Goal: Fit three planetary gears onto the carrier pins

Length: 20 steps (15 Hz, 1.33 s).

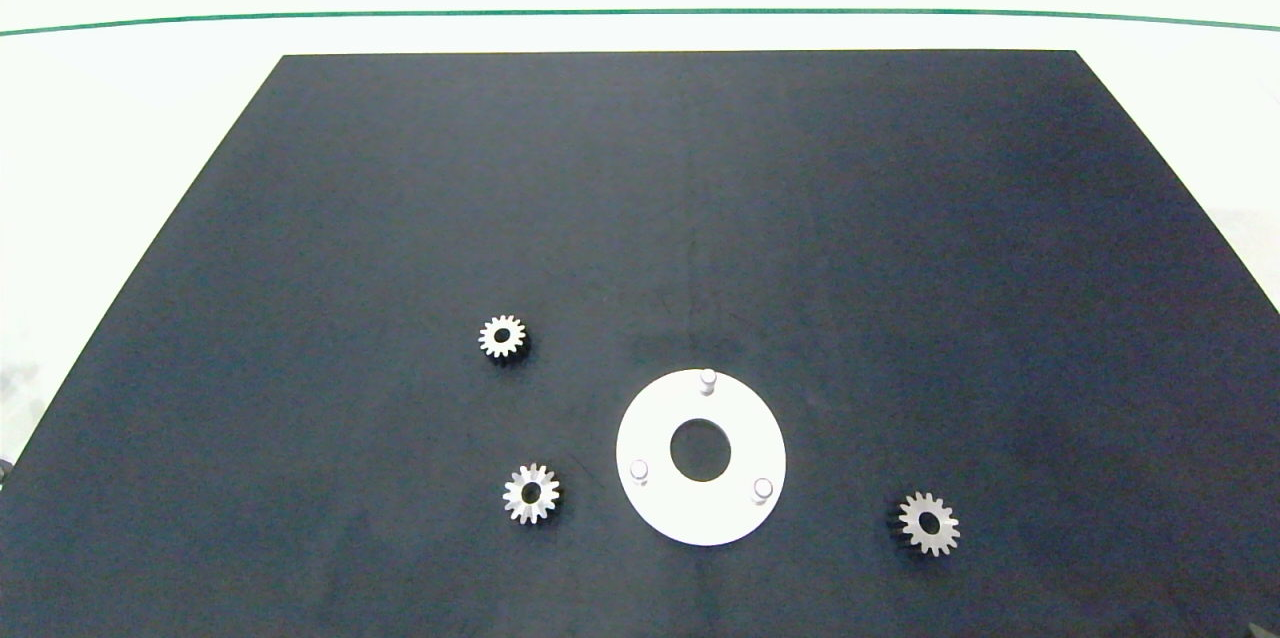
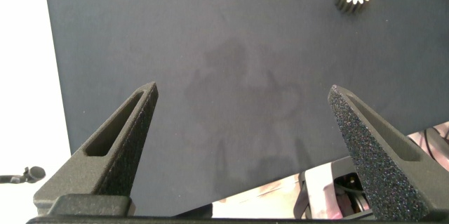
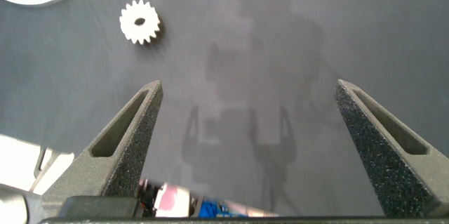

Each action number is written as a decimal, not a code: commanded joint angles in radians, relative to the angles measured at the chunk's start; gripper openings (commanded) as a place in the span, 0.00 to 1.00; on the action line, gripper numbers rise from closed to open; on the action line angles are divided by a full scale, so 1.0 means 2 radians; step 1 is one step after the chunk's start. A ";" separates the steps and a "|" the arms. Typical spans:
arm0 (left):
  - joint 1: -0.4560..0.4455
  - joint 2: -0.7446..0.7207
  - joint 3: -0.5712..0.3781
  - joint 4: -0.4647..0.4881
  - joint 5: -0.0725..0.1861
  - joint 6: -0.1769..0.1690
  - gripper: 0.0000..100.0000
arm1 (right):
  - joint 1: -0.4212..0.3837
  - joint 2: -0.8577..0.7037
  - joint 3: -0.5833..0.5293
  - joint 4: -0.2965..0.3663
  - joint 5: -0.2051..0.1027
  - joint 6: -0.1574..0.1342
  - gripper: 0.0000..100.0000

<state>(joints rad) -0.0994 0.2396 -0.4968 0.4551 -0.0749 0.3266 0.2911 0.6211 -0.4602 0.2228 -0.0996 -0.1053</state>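
Left claw (image 2: 242, 97): wide open, empty, above the dark surface (image 1: 640, 218).
Right claw (image 3: 249, 94): wide open, empty.
Gears (image 1: 502, 336): loose beside the disc (image 1: 740, 508).

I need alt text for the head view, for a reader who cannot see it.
A flat white disc with three bare upright white pegs lies on a black mat. Three small silvery toothed metal gears lie flat around it: two on the left, one on the right. No arm is visible.
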 commanded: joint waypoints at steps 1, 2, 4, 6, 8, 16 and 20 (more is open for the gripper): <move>0.001 0.000 -0.001 0.000 0.000 0.001 1.00 | 0.024 0.093 0.016 -0.049 0.009 -0.002 1.00; 0.002 -0.001 -0.001 -0.001 0.000 0.001 1.00 | 0.043 0.121 0.027 -0.064 0.011 -0.002 1.00; 0.002 -0.002 -0.001 -0.001 0.000 0.001 1.00 | 0.075 0.154 0.031 -0.085 0.008 -0.003 1.00; 0.002 -0.001 -0.001 -0.002 0.000 0.001 1.00 | 0.095 0.180 0.029 -0.104 0.001 -0.003 1.00; 0.002 -0.001 0.000 -0.003 0.000 0.000 1.00 | 0.135 0.198 0.025 -0.124 -0.022 -0.003 1.00; 0.004 -0.002 0.000 -0.007 0.000 0.000 1.00 | 0.191 0.285 0.011 -0.153 -0.066 -0.003 1.00; 0.004 -0.003 0.001 -0.008 0.000 0.000 1.00 | 0.192 0.326 0.001 -0.163 -0.066 -0.003 1.00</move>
<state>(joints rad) -0.0919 0.2351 -0.4960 0.4362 -0.0749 0.3247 0.6734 1.2277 -0.4532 -0.1019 -0.2313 -0.1091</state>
